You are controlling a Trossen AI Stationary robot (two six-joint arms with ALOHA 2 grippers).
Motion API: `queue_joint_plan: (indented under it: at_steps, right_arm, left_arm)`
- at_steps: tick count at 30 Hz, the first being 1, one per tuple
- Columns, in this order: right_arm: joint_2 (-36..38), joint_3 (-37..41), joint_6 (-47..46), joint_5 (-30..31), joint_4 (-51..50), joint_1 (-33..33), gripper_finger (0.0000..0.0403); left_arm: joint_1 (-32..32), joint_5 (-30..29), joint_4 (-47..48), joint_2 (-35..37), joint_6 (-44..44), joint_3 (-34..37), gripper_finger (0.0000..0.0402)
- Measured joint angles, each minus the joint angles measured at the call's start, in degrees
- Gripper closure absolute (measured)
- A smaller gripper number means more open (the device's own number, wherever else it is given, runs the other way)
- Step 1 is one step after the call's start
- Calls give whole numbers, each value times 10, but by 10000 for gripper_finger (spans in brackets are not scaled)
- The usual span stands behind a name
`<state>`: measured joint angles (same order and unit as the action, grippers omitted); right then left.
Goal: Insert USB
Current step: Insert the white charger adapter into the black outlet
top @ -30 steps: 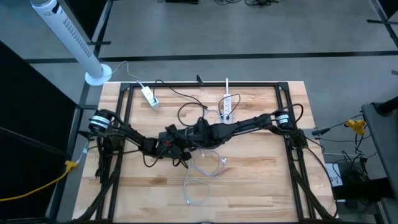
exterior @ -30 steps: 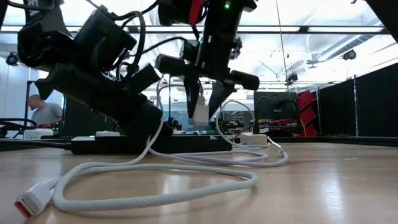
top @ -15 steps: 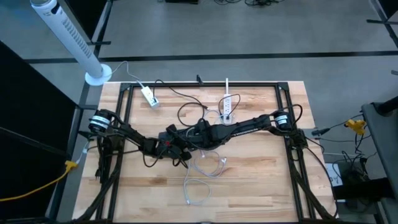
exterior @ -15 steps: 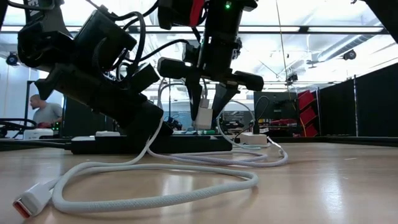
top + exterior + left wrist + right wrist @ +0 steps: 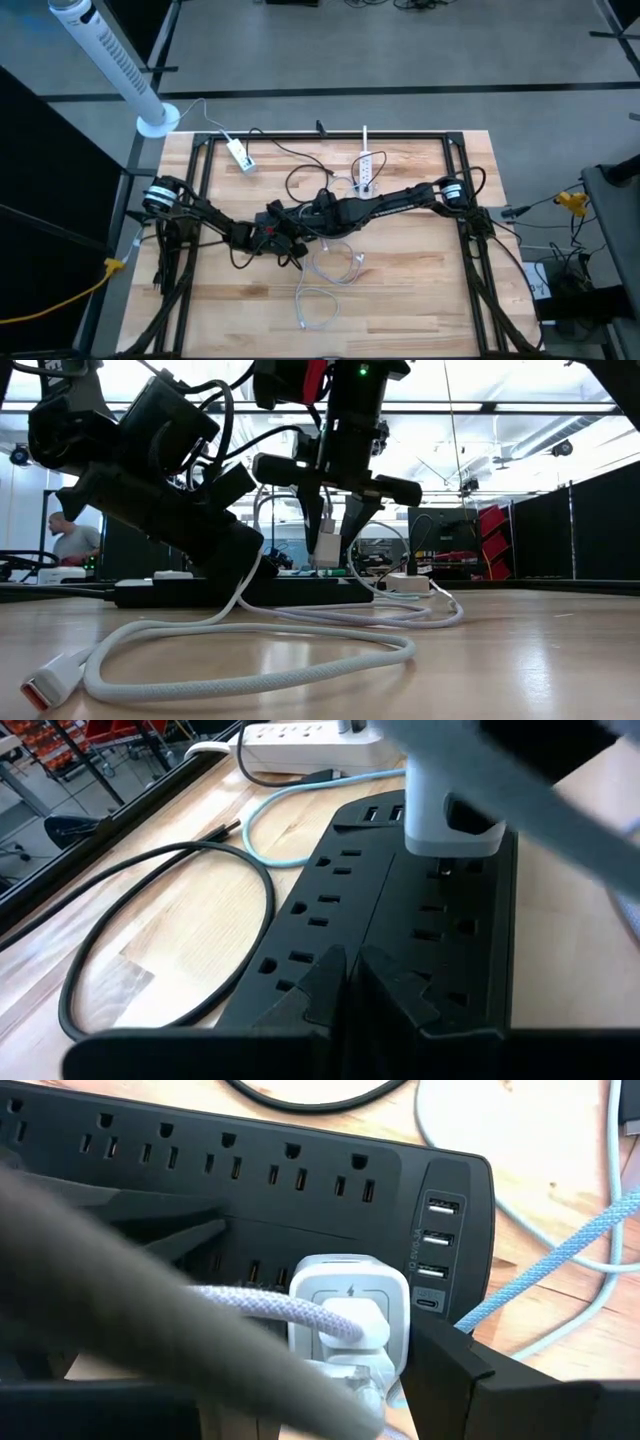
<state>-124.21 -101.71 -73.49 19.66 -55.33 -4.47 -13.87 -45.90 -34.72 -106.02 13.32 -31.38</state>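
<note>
White USB charger with braided cable, seemingly above black power strip; right gripper clamps it from above; left gripper is closed, pressing the strip.

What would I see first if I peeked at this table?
You'd spot the two dark arms meeting in the middle of the table, over a black power strip. The right gripper pinches a white charger just above the strip, with a pale braided cable looping across the wood toward the low camera. The left gripper presses shut on top of the strip.
</note>
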Motion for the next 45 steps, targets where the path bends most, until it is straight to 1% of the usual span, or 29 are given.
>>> queue_joint_plan:
  at_steps: [10, 21, 33, 38, 45]
  right_arm:
    - [-4, 1, 11, 12, 3, 3, 262]
    - [-5, 5, 21, 19, 10, 23, 262]
    - [-5, 33, 38, 36, 41, 23, 262]
    - [-23, 42, 38, 53, 59, 11, 262]
    - [-38, 41, 40, 55, 66, 11, 262]
  left_arm:
    - [0, -6, 1, 0, 33, 0, 378]
    - [0, -17, 0, 0, 118, 0, 378]
    - [2, -23, 2, 0, 143, 0, 378]
    - [9, -23, 2, 0, 145, 0, 378]
    - [12, -25, 0, 0, 149, 0, 378]
